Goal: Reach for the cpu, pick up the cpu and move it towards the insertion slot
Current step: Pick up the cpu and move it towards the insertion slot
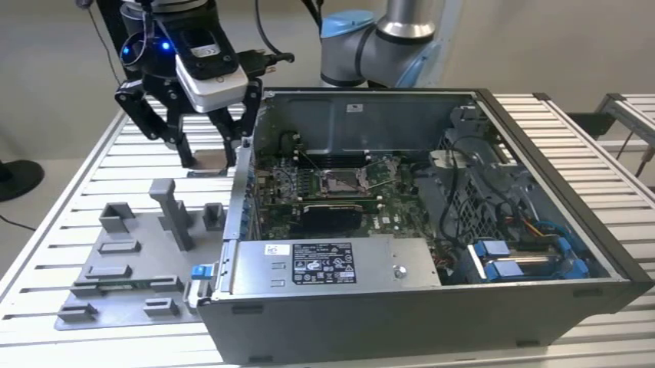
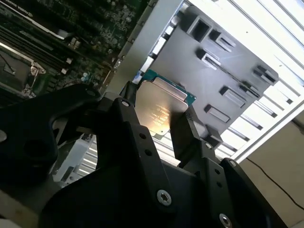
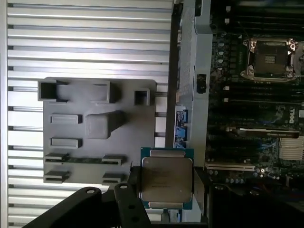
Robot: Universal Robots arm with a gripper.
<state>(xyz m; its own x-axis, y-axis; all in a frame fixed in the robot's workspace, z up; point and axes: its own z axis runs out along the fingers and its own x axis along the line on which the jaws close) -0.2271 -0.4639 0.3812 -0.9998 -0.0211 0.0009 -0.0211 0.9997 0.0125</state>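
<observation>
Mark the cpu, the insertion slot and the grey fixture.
cpu [image 3: 166, 178], first wrist view, centre of its lid.
insertion slot [image 3: 270, 58], first wrist view, dark centre.
grey fixture [image 3: 142, 128], first wrist view, bare base.

cpu [image 3: 166, 178]: thin flat square chip, silvery metal lid on a green-edged board, lid facing the camera in both wrist views. Clamped on two opposite edges by the black gripper [image 2: 159, 116], held roughly level, outside the open grey computer case [image 1: 573, 222], near its side wall

insertion slot [image 1: 341, 182]: square socket, silvery metal frame with lever, dark centre exposed, set in the green circuit board inside the case, well apart from the cpu
</observation>
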